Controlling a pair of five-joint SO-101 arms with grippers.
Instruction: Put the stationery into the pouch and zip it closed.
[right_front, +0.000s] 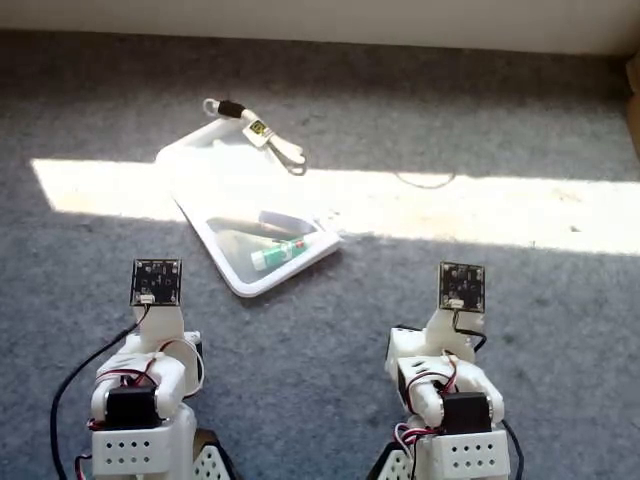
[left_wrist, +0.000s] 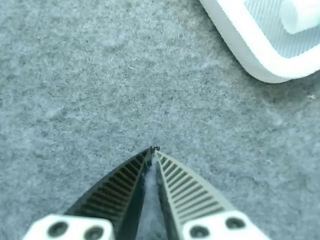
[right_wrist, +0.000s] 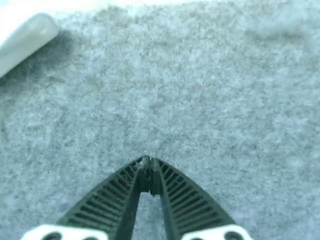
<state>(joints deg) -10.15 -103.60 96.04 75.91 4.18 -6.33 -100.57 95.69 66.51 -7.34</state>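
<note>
Grey felt counter (right_front: 520, 300), a sunlit band across it. Pouch (right_front: 215, 172) lies left of centre, beyond the arms; it looks light, floppy and slick. Left tool (left_wrist: 152, 150) and right tool (right_wrist: 147, 162) are closed, empty. Pen (right_front: 278, 254) sits inside the pouch; probably pinch near the far strap (right_front: 262, 135).

The high camera is fixed above and behind the arm bases (right_front: 140, 445), looking steeply down over the grey carpet (right_front: 330, 330) from well away. Each wrist camera sits behind its own claw, facing along the fingers, close to the carpet: left gripper (left_wrist: 152, 150), right gripper (right_wrist: 147, 160). All three views share the pouch (right_front: 215, 250) edge (beyond the claw tips, off to one side).
</note>
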